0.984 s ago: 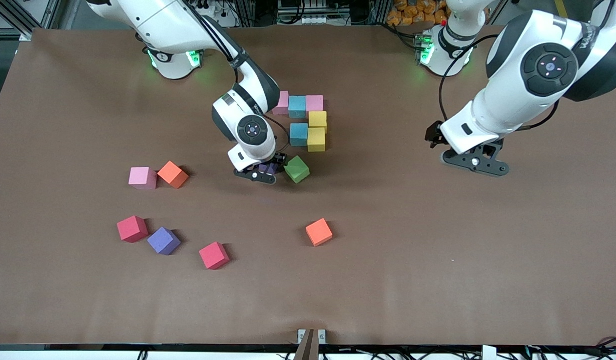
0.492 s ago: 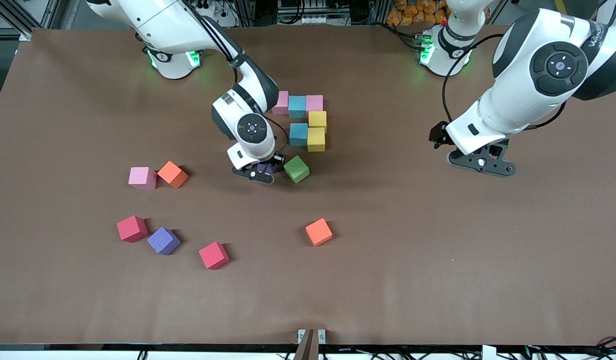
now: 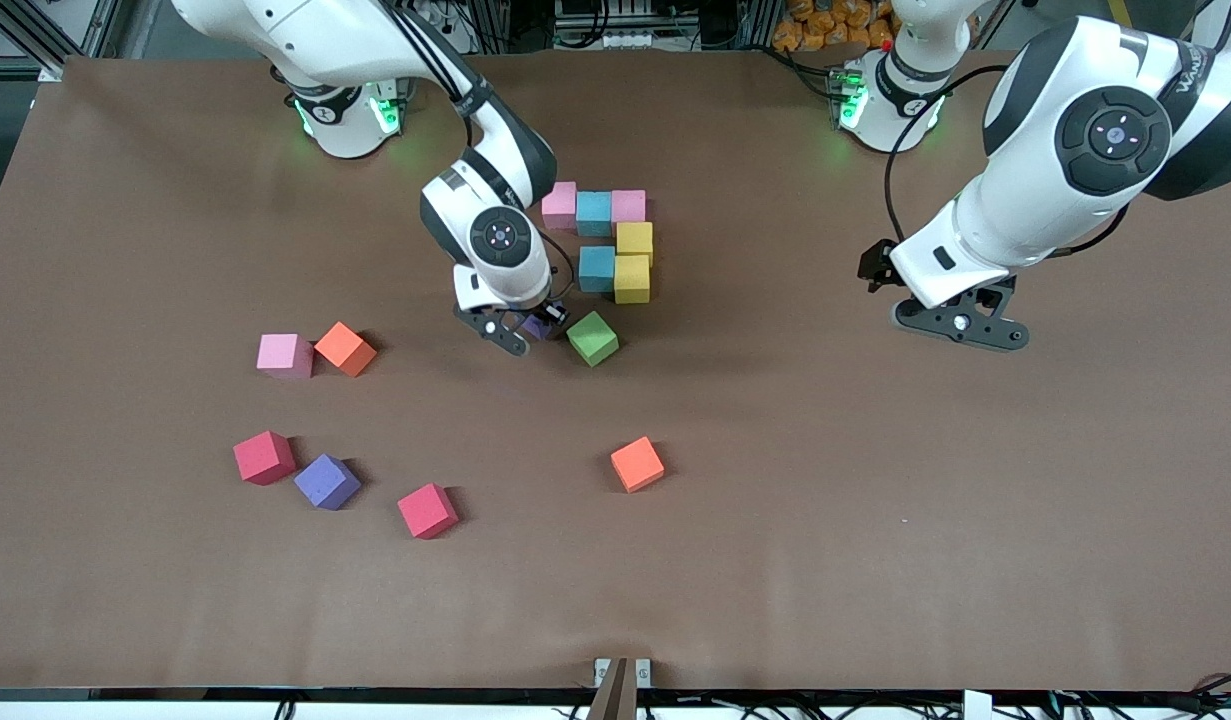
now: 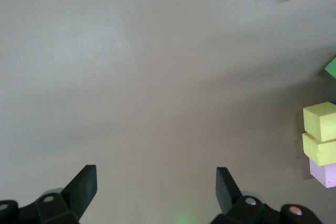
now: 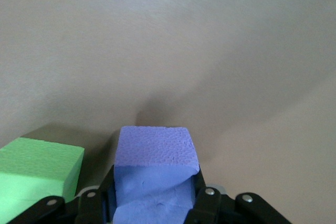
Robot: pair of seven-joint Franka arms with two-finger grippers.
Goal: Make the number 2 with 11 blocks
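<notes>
Right wrist view: right claw (image 5: 152, 203) clenched on purple cube (image 5: 153, 153), green cube (image 5: 39, 174) just beside.

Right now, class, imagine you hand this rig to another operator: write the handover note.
Right tool: shut on a purple block, beside the green block.
Left tool: open, empty, waiting over bare table toward the left arm's end.
Done: six blocks of the number 2 placed: pink, blue, pink, two yellow, blue.
Left: place the held purple; then green, the other purple, both orange. A loose pink block and two red ones also lie on the table.
</notes>
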